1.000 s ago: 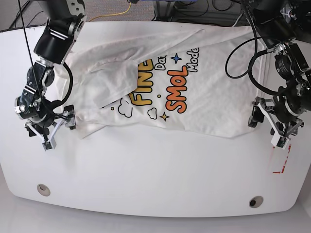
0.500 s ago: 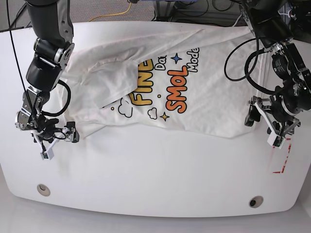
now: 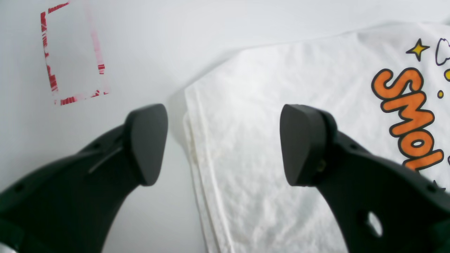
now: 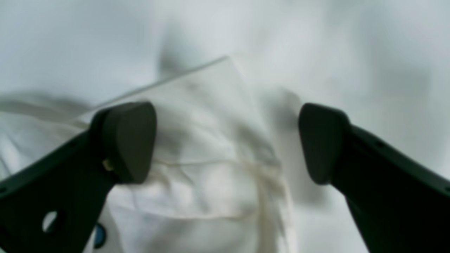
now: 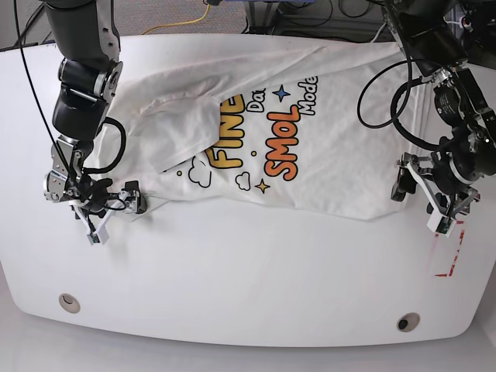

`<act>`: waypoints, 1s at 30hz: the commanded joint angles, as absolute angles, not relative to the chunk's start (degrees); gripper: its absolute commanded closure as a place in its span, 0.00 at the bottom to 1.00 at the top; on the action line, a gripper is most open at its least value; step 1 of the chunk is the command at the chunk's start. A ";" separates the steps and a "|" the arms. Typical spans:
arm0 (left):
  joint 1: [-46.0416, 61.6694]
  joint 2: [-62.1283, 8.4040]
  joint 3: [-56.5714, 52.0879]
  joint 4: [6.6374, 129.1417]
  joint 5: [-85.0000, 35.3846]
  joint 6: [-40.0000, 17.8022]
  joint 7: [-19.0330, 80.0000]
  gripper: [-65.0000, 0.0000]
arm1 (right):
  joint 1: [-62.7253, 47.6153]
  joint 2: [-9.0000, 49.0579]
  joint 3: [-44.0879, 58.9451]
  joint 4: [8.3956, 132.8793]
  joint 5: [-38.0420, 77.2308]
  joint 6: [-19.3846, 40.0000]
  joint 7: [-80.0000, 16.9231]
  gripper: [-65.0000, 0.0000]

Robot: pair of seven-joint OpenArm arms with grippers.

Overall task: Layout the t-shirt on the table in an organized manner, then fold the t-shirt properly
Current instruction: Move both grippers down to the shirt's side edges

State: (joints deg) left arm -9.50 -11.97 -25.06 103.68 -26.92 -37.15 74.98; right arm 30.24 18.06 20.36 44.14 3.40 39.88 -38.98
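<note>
T-shirt [image 5: 310, 132] lies rumpled across far half of table [image 5: 256, 271], one flap folded over print. My left claw [image 3: 218, 144] & right claw [image 4: 225, 140] both spread wide, empty, straddling opposite corners, prob. to pinch & stretch it flat.

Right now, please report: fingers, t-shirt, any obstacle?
Left gripper open, astride t-shirt corner. Right gripper open over crumpled corner. T-shirt unfolded, partly bunched on table. No obstacle seen.

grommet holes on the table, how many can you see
2: one grommet hole near the front edge on the base view's left, the other near the front edge on its right. The t-shirt may hide more.
</note>
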 commanded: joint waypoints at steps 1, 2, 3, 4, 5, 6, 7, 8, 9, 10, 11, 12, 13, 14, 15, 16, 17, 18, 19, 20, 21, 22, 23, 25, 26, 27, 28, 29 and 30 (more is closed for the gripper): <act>-10.51 -12.70 -25.19 104.57 -27.56 -37.23 73.80 0.28 | 31.52 18.95 20.53 44.97 4.09 40.00 -38.64 0.06; -10.51 -12.70 -25.19 104.57 -27.56 -37.23 73.80 0.28 | 31.52 18.77 20.53 44.97 4.09 40.00 -38.73 0.07; -10.51 -12.70 -25.19 104.57 -27.56 -37.23 73.80 0.28 | 31.52 18.33 20.44 44.97 4.09 40.00 -38.73 0.10; -10.51 -12.70 -25.19 104.57 -27.56 -37.23 73.80 0.28 | 31.52 18.15 20.44 44.97 4.09 40.00 -38.81 0.14; -10.42 -12.70 -25.19 104.57 -27.56 -37.23 73.80 0.28 | 31.52 18.07 20.44 44.97 4.09 40.00 -38.81 0.18; -10.07 -12.70 -25.19 104.57 -27.56 -37.23 73.80 0.28 | 31.52 18.07 20.44 44.97 4.09 40.00 -38.90 0.24; -9.98 -12.70 -25.19 104.57 -27.56 -37.14 73.80 0.28 | 31.52 18.07 20.44 44.97 4.09 40.00 -38.90 0.30; -9.89 -12.70 -25.19 104.57 -27.56 -37.14 73.80 0.28 | 31.43 17.98 20.44 44.97 4.09 40.00 -38.90 0.36; -9.80 -12.70 -25.19 104.57 -27.56 -37.14 73.80 0.28 | 31.34 17.98 20.44 44.97 4.00 40.00 -38.90 0.43; -9.80 -12.70 -25.19 104.57 -27.56 -37.14 73.80 0.28 | 31.34 17.89 20.44 44.97 3.91 40.00 -38.90 0.49; -9.80 -12.70 -25.19 104.57 -27.56 -37.14 73.71 0.28 | 31.34 17.89 20.44 44.97 3.82 40.00 -38.90 0.59; -9.80 -12.70 -25.19 104.57 -27.56 -37.14 73.71 0.28 | 31.34 17.89 20.44 44.97 3.82 40.00 -38.90 0.66; -9.71 -12.70 -25.19 104.57 -27.56 -37.14 73.71 0.28 | 31.34 17.89 20.44 44.97 3.82 40.00 -38.90 0.73; -9.71 -12.70 -25.19 104.57 -27.56 -37.14 73.71 0.28 | 31.34 17.80 20.44 44.97 3.82 40.00 -38.90 0.81; -9.71 -12.70 -25.19 104.57 -27.56 -37.14 73.71 0.28 | 31.34 17.80 20.44 44.97 3.82 40.00 -38.90 0.87; -9.71 -12.70 -25.19 104.57 -27.56 -37.14 73.71 0.28 | 31.34 17.80 20.44 44.97 3.82 40.00 -38.90 0.95; -9.71 -12.70 -25.19 104.57 -27.47 -37.14 73.71 0.28 | 31.34 17.80 20.44 44.97 3.82 40.00 -38.90 0.99; -9.71 -12.70 -25.19 104.57 -27.47 -37.14 73.71 0.28 | 31.34 17.80 20.35 44.97 3.82 40.00 -38.90 1.00; -9.71 -12.70 -25.19 104.57 -27.47 -37.14 73.71 0.28 | 31.34 17.80 20.35 44.97 4.00 40.00 -38.90 1.00; -9.71 -12.70 -25.19 104.57 -27.47 -37.14 73.71 0.28 | 31.43 17.80 20.35 44.97 4.00 40.00 -38.99 0.99; -9.71 -12.70 -25.19 104.57 -27.47 -37.14 73.71 0.28 | 31.60 17.80 20.35 45.05 4.00 40.00 -38.99 0.99; -9.63 -12.62 -25.19 104.57 -27.47 -37.05 73.71 0.28 | 31.69 17.80 20.35 45.32 4.09 40.00 -39.08 1.00; -9.63 -12.62 -25.19 104.57 -27.47 -37.05 73.71 0.28 | 31.69 17.80 20.35 46.20 4.09 40.00 -39.25 1.00; -9.63 -12.62 -25.19 104.48 -27.47 -37.05 73.71 0.28 | 31.69 17.80 20.35 49.71 4.09 40.00 -40.92 1.00; -9.63 -12.62 -25.19 104.48 -27.47 -37.05 73.71 0.28 | 31.69 17.80 20.35 51.38 4.18 40.00 -41.71 1.00; -9.54 -12.62 -25.19 104.48 -27.47 -37.05 73.71 0.28 | 31.52 17.63 20.44 53.76 4.18 40.00 -43.12 1.00; -9.19 -12.62 -25.19 104.48 -27.47 -37.05 73.71 0.28 | 31.43 17.36 20.44 55.78 4.18 40.00 -44.18 1.00; -8.92 -12.62 -25.19 104.48 -27.47 -37.05 73.71 0.28 | 31.34 16.92 20.53 58.07 4.18 40.00 -45.58 1.00; -8.84 -12.62 -25.19 104.48 -27.47 -37.05 73.63 0.28 | 31.34 16.66 20.70 60.79 4.18 40.00 -47.08 1.00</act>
